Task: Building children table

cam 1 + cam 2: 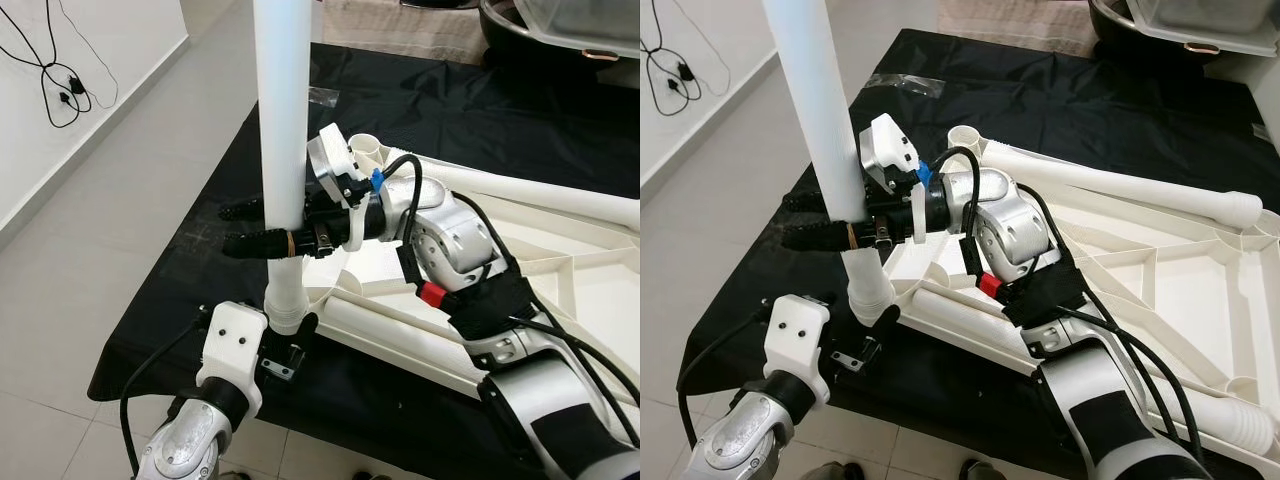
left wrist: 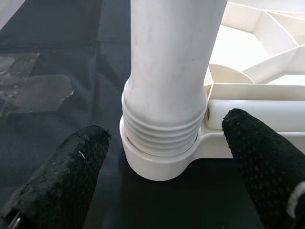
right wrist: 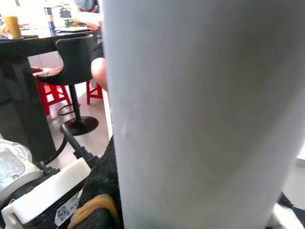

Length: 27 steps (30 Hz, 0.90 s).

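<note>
The right tool (image 1: 262,228) pinches the upright leg (image 1: 280,120), whose threads sit in the tabletop socket (image 2: 157,164) between the spread left tool (image 2: 167,157); twisting it tight seems next.

Bright even daylight, soft shadows — close wrist views slightly blurred

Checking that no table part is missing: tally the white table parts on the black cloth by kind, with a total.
Upright leg, threaded end in a corner socket, held by the right hand: 1
Legs lying down, one along the far edge, one at the near right: 2
Upside-down tabletop: 1
Total: 4
</note>
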Tool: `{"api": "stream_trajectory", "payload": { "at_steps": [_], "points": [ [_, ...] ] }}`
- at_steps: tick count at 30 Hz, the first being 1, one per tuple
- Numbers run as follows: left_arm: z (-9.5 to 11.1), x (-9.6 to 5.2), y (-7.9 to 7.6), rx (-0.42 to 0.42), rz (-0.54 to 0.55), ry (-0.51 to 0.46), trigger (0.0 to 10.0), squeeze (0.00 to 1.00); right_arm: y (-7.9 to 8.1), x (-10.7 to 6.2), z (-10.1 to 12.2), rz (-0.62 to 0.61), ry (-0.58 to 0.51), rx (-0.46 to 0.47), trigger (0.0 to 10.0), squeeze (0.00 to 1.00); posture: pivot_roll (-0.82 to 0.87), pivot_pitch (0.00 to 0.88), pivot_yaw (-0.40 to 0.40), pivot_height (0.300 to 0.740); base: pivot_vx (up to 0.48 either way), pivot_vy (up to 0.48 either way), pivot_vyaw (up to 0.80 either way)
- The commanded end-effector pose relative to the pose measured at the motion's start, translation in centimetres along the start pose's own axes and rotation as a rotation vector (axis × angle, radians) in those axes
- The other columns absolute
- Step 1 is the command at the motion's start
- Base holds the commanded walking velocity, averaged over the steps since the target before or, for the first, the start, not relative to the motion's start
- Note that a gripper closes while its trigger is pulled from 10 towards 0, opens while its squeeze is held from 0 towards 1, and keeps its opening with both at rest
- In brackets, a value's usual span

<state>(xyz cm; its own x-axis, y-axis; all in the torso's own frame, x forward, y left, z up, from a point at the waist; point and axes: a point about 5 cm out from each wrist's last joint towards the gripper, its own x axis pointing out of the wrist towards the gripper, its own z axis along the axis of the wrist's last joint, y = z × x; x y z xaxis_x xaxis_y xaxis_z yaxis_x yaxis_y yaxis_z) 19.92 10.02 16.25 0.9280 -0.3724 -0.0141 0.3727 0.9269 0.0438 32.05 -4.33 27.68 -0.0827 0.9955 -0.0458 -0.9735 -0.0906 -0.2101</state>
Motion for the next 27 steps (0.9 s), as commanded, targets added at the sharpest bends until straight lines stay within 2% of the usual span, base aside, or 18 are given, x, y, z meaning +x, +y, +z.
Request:
{"api": "stream_trajectory", "payload": {
  "at_steps": [1,18,27],
  "points": [
    [-0.51,-0.10,0.05,0.000,0.001,0.022,10.0,0.00,0.40,-1.08,-5.72,-0.105,0.200,0.183,10.0,0.00,0.09,0.253,-0.049,0.740,0.000,0.000,0.00],
    [-0.63,-0.08,-0.07,0.000,-0.001,0.020,10.0,0.00,0.14,-0.91,-6.26,-0.319,0.177,0.224,10.0,0.00,0.08,0.233,-0.051,0.740,0.000,0.000,0.00],
    [-0.70,-0.06,-0.14,-0.001,-0.002,0.018,10.0,0.00,0.86,-0.25,-6.47,-0.388,0.143,0.253,10.0,0.00,0.08,0.222,-0.052,0.740,0.000,0.000,0.00]
  ]
}}
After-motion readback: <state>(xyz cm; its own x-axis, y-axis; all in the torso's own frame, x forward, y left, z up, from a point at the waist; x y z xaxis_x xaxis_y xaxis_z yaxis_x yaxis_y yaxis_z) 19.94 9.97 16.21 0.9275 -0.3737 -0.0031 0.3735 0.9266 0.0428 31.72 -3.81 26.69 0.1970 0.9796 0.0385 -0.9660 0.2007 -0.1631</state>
